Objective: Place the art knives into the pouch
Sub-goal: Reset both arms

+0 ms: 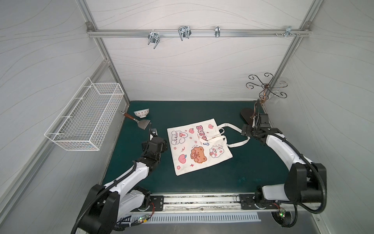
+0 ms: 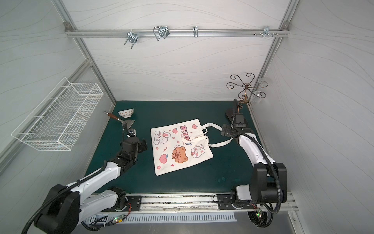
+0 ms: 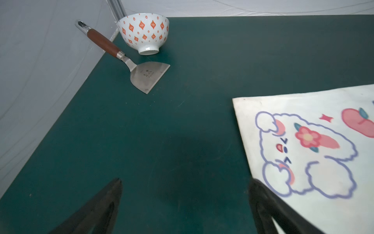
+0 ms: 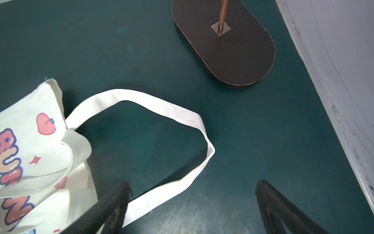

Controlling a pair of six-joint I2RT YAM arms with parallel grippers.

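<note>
The left gripper [image 3: 185, 182] and right gripper [image 4: 192, 182] both stand wide apart and empty. The pouch [image 3: 303, 152] lies flat just beside the left one, and 1 strap [image 4: 176, 115] passes under a right finger. I take the wood-handled blade ahead of the left gripper, beside the bowl [image 3: 143, 32], to be the art knife [image 3: 145, 75], not yet picked up. Next, the left gripper must reach forward and close on its handle.

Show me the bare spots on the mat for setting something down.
Widest: the strip between bag and front rail. Also the back middle, between bowl and stand base. Crowded: around the knife, and where the straps lie by the right claw.
</note>
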